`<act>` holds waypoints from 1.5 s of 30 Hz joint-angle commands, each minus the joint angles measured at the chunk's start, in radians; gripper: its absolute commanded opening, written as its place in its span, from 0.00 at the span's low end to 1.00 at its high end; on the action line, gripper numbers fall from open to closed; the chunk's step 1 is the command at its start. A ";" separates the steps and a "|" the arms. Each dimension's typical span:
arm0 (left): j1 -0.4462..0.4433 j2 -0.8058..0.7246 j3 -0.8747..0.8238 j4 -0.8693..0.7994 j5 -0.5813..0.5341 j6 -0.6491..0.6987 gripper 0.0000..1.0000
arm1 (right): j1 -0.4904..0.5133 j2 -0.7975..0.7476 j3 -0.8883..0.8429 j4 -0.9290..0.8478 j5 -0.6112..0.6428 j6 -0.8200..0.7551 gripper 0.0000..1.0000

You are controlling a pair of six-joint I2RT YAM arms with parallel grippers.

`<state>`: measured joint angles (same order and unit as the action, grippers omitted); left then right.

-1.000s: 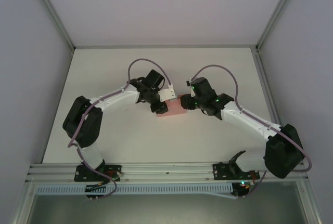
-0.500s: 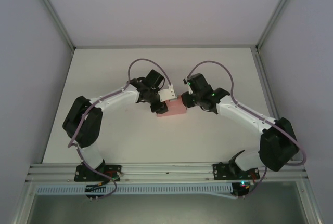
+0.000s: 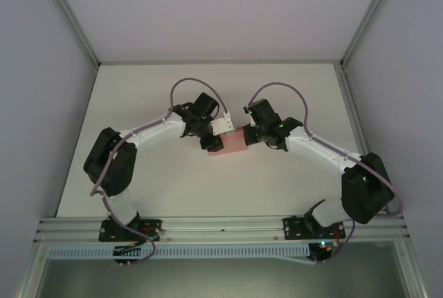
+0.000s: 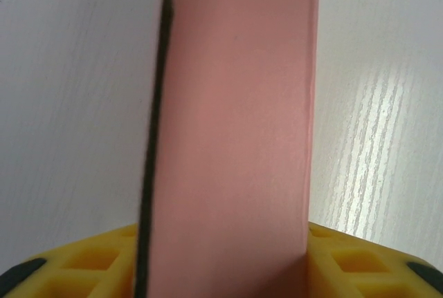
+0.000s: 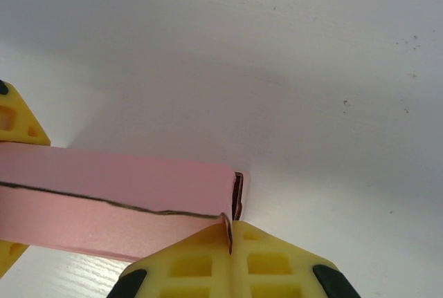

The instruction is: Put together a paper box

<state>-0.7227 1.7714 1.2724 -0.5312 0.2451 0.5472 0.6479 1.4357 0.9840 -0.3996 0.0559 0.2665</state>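
Only partly visible, paper box (image 3: 232,147) ends.

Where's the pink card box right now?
Top view: centre of the white table, the pink card box lies between the left gripper and the right gripper.

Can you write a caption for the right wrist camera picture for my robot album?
The right gripper pinches an end edge of the pink paper box, with the white table behind.
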 commanded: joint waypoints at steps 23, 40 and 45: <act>0.012 -0.289 -0.120 0.033 -0.201 -0.377 0.99 | 0.038 0.044 -0.006 -0.087 0.065 0.149 0.00; 0.098 -0.173 -0.068 0.050 -0.029 -0.460 0.17 | 0.041 0.048 0.005 -0.094 0.040 0.127 0.00; 0.097 -0.185 -0.067 0.050 -0.021 -0.524 0.25 | 0.055 0.061 0.008 -0.118 0.072 0.131 0.00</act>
<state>-0.6258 1.5921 1.1740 -0.4870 0.1879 0.0803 0.6819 1.4593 0.9951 -0.4068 0.1265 0.3943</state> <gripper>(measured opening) 0.222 0.047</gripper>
